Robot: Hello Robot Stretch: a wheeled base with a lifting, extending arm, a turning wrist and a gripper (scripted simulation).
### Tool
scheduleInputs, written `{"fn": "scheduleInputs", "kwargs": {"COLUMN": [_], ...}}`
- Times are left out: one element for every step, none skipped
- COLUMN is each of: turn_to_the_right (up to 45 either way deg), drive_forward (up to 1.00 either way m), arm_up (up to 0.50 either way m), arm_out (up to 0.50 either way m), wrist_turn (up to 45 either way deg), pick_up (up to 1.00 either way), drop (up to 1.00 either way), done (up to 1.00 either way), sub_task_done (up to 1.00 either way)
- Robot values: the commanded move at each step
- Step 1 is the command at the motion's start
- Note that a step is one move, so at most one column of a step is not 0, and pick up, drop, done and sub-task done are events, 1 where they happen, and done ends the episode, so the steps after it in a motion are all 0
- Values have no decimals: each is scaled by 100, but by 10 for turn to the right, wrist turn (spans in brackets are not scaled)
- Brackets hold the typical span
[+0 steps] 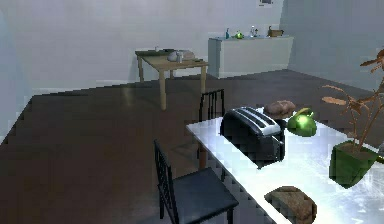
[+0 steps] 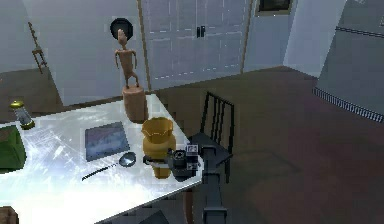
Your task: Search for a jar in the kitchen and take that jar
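A small glass shaker with a yellow top (image 2: pixel 20 114) stands near the far left edge of the white table (image 2: pixel 60 185) in the arm side view. My gripper (image 2: pixel 180 163) sits at the end of the dark arm (image 2: pixel 212 197), low over the table's right end. It is right beside a yellow jar (image 2: pixel 157 142) that stands on the tabletop. I cannot tell whether the gripper holds anything. The shaker is far to the left of the gripper.
On the table are a tall wooden statue (image 2: pixel 127 72), a grey book (image 2: pixel 105 140), a spoon (image 2: pixel 124 160), a black toaster (image 1: pixel 252 133), a green kettle (image 1: pixel 302 122), bread (image 1: pixel 291 203) and a potted plant (image 1: pixel 352 160). Black chairs (image 1: pixel 190 190) (image 2: pixel 220 122) flank it. A wooden table (image 1: pixel 172 66) stands farther off.
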Motion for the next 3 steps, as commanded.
{"fn": "scheduleInputs", "kwargs": {"turn_to_the_right": [0,0,0], "drive_forward": [0,0,0], "arm_up": [0,10,0], "arm_out": [0,0,0], "wrist_turn": [0,0,0], "pick_up": [100,0,0], "drop": [0,0,0], "done": [0,0,100], "sub_task_done": [0,0,0]}}
